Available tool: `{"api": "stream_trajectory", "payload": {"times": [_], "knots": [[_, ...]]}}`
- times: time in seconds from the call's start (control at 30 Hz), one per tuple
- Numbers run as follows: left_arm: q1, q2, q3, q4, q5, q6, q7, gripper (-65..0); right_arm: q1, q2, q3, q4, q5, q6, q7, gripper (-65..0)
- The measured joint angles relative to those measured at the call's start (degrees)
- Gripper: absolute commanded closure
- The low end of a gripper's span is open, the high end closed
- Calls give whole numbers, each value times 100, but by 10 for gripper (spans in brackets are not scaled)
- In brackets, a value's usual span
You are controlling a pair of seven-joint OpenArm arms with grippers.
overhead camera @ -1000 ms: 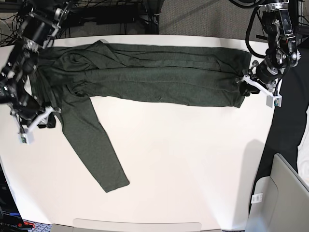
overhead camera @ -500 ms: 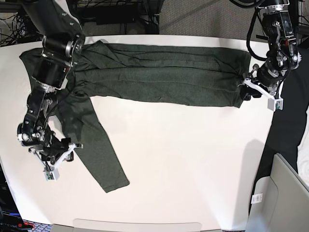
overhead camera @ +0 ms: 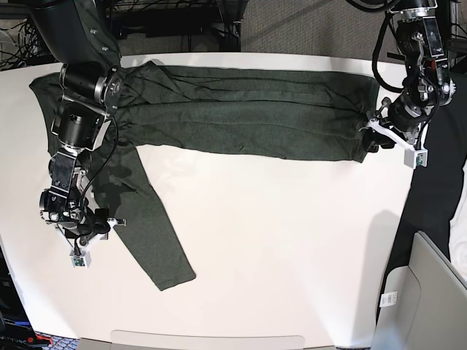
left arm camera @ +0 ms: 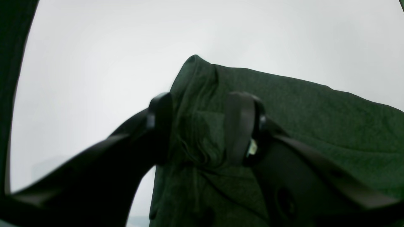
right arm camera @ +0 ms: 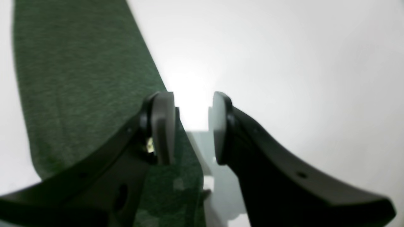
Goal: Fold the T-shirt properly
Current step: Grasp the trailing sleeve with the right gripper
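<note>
The dark olive-green T-shirt [overhead camera: 241,109] lies stretched across the far part of the white table [overhead camera: 292,240]. One long sleeve [overhead camera: 146,219] runs down toward the front left. My left gripper [overhead camera: 371,135] is at the shirt's right end. In the left wrist view it [left arm camera: 202,126] is partly open over a bunched corner of the fabric [left arm camera: 315,110]. My right gripper [overhead camera: 102,224] is at the sleeve's left edge. In the right wrist view it [right arm camera: 192,126] is open and empty, one finger [right arm camera: 162,126] over the sleeve [right arm camera: 79,78] and bare table in the gap.
A grey case [overhead camera: 430,292] with a white tag [overhead camera: 389,297] stands at the front right, off the table's edge. Cables and dark equipment [overhead camera: 182,22] lie behind the table. The right arm's links [overhead camera: 80,109] lie over the shirt's left end.
My right gripper has moved from beside the shirt's left shoulder down to the sleeve's left edge. My left gripper has held still over the shirt's right end.
</note>
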Motion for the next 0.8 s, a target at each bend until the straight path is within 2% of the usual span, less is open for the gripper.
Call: {"api": "stream_trajectory", "payload": {"times": [0.17,0.3,0.57,0.7,0.8], "knots": [[0,0,0,0,0,2,0,-270,-42,101,-13,-162,37,-66,334,-213],[-2,0,0,0,-2,-2,-2,-270,-133,151,-11,-514,0,-85,282,-213],[2,0,0,0,0,-2,0,-270,-299,125,-11,-542,105,-87,522,-209],[0,0,0,42,0,0,2,-270,-310,107,-11,-487,146,-83,323,-205],[0,-2,0,201,-4,0,-2,-270,-282,-2,-11,-448,125,-92,111,-140]]}}
